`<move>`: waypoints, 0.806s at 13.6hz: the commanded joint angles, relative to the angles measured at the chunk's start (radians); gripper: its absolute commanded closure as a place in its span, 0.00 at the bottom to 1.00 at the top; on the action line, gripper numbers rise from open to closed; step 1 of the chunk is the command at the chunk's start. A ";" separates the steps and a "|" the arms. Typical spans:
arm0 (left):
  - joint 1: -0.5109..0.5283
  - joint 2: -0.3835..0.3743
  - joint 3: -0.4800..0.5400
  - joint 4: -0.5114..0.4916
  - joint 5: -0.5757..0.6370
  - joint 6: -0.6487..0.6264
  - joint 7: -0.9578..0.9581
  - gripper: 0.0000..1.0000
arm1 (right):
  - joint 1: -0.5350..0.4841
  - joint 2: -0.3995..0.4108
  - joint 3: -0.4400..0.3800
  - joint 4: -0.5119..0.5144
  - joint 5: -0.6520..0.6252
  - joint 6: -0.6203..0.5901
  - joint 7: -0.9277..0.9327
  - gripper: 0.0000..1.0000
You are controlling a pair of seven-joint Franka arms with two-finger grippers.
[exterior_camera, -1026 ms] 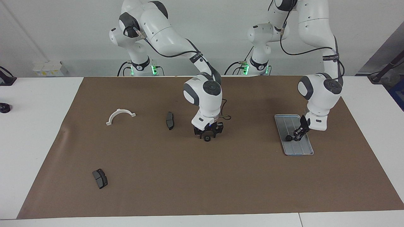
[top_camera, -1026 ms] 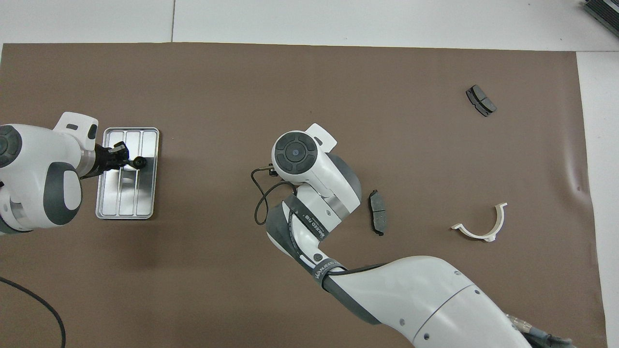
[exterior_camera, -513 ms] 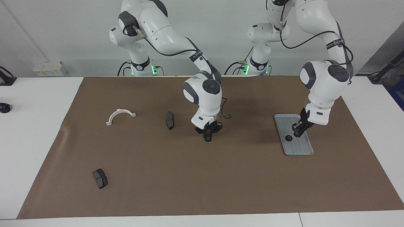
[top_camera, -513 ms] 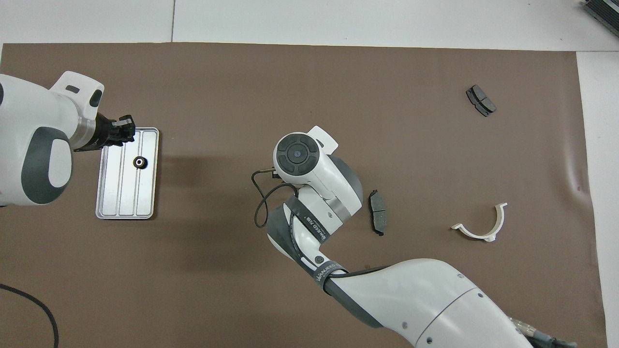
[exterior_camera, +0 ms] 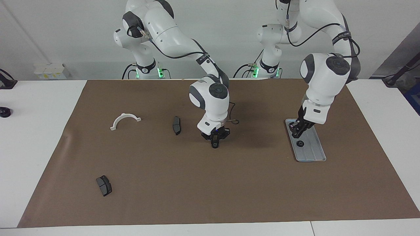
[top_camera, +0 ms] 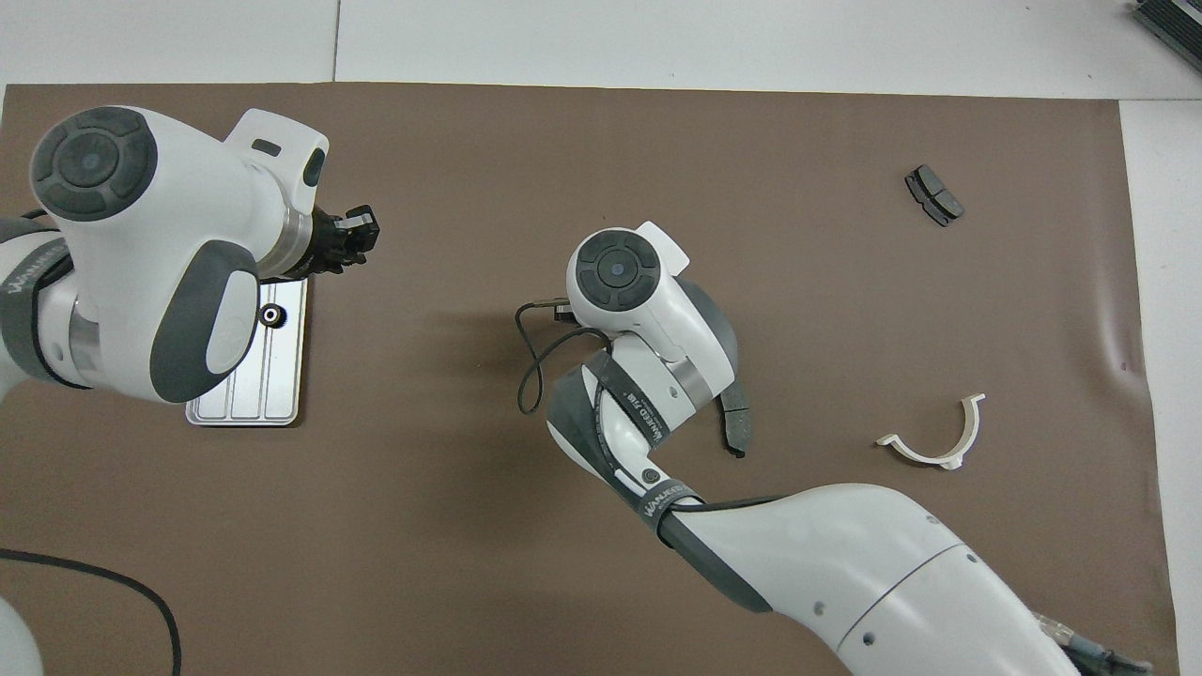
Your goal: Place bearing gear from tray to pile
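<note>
The silver ribbed tray (exterior_camera: 311,151) lies on the brown mat toward the left arm's end, and also shows in the overhead view (top_camera: 246,396). One small black bearing gear (exterior_camera: 300,143) lies in it (top_camera: 271,316). My left gripper (exterior_camera: 298,130) hangs empty in the air over the tray's end nearer the robots, fingers slightly apart (top_camera: 353,235). My right gripper (exterior_camera: 214,141) is low over the middle of the mat, shut on a second small black gear (exterior_camera: 215,144). In the overhead view its own wrist hides it.
A white half-ring (exterior_camera: 125,119) and two dark brake pads (exterior_camera: 176,125) (exterior_camera: 104,185) lie on the mat toward the right arm's end. A black cable loops beside the right wrist (top_camera: 531,376).
My left gripper let go of the gear in the tray and rose off it toward the robots. My right gripper closed on the gear at the mat's middle.
</note>
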 commanded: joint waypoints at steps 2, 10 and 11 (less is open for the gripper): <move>-0.033 0.016 0.012 0.022 0.002 0.023 -0.053 1.00 | -0.153 -0.049 0.012 -0.005 0.012 -0.015 -0.211 1.00; -0.334 0.322 0.017 0.221 0.019 0.208 -0.326 1.00 | -0.454 -0.097 0.013 -0.018 0.084 -0.095 -0.723 1.00; -0.342 0.338 0.014 0.221 0.018 0.245 -0.333 1.00 | -0.485 -0.097 0.013 -0.023 0.095 -0.095 -0.775 1.00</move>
